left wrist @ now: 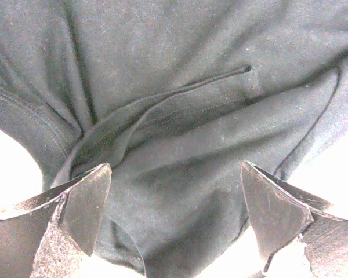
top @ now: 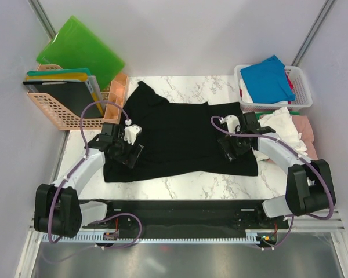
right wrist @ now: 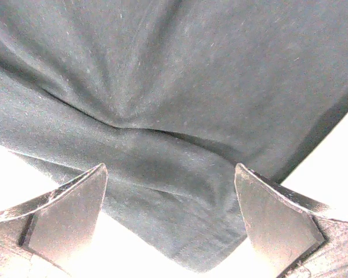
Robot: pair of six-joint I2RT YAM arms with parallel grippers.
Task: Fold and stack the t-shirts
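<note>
A large black t-shirt (top: 180, 136) lies spread across the marble table, with one sleeve pointing to the back left. My left gripper (top: 129, 155) hovers open over its left side, and black cloth (left wrist: 180, 116) with a seam fold fills the gap between the fingers (left wrist: 90, 202). Over the shirt's right front corner my right gripper (top: 233, 150) is open too, a hemmed cloth corner (right wrist: 180, 220) lying between its fingers (right wrist: 272, 220). A blue t-shirt (top: 269, 75) tops the white basket (top: 301, 87). White (top: 281, 124) and pink (top: 306, 126) t-shirts lie piled beside it.
An orange basket (top: 58, 113) at the back left holds upright boards, and a bright green plastic board (top: 81, 49) leans behind it. A small orange bin (top: 117, 92) stands next to the shirt's sleeve. The enclosure walls close in the back and both sides.
</note>
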